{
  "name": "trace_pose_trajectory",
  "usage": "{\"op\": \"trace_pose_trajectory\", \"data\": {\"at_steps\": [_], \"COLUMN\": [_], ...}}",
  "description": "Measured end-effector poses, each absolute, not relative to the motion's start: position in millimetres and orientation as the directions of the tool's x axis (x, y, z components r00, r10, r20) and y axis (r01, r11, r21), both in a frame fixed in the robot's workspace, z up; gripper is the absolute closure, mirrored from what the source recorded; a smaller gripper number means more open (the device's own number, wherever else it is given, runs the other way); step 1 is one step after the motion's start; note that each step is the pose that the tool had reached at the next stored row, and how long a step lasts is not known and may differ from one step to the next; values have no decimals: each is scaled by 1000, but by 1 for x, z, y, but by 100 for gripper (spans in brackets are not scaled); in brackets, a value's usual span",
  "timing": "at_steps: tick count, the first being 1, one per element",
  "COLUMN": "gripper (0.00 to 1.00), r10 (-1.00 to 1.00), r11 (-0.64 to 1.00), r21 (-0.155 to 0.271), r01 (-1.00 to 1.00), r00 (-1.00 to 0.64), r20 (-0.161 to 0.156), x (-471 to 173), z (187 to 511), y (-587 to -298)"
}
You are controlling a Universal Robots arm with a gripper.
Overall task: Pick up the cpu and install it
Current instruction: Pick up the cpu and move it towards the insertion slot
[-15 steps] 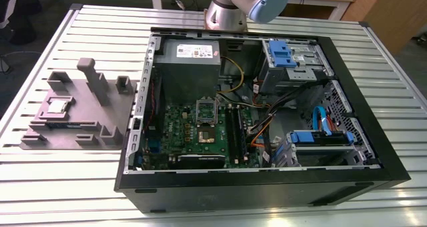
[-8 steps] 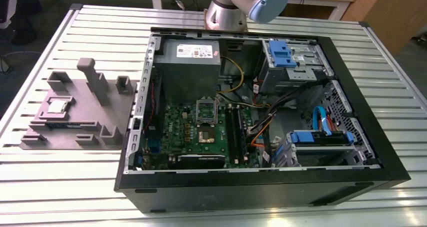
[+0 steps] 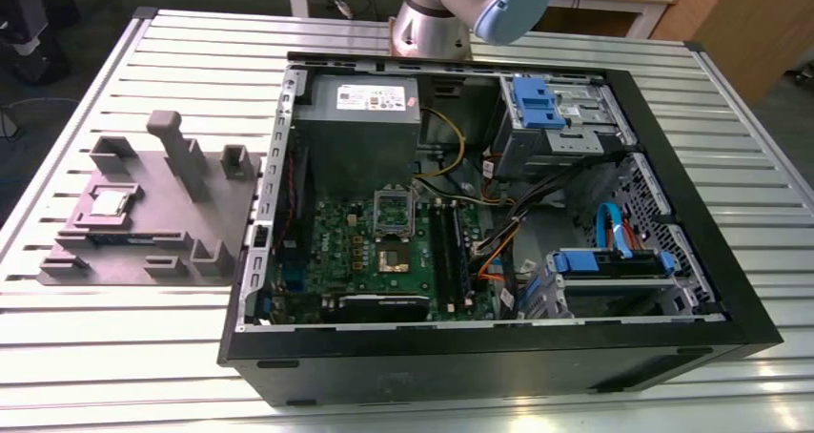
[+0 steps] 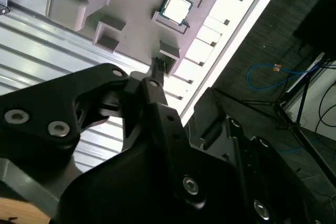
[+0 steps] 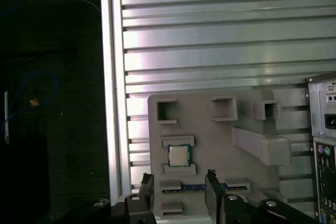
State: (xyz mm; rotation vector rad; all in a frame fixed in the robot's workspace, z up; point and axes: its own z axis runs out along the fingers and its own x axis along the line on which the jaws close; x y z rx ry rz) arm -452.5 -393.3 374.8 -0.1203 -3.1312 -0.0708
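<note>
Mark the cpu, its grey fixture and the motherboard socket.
cpu (image 5: pixel 179 155), first wrist view, centre of its metal top.
grey fixture (image 5: pixel 210 140), first wrist view, bare flat base.
motherboard socket (image 3: pixel 393 256), exterior view, its dark centre.

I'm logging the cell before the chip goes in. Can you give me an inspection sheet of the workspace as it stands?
Surface: slatted metal table.
Job's things: cpu lying flat in a pocket of the grey holder; open computer case beside the holder, socket frame raised.
Clutter: nothing seen.
Grippers: hand open, holding nothing, near the cpu but apart from it.
Cables: coloured wires inside the case; blue cable on the floor.
Surroundings: dark floor; wooden furniture behind the table.
</note>
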Motion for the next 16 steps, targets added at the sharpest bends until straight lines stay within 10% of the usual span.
{"op": "trace_pose_trajectory", "data": {"at_steps": [16], "gripper": [41], "r10": [40], "r11": [998], "r21": [47], "r01": [40], "r00": [-999], "r20": [9], "x": [-453], "z": [372], "y": [-393]}}
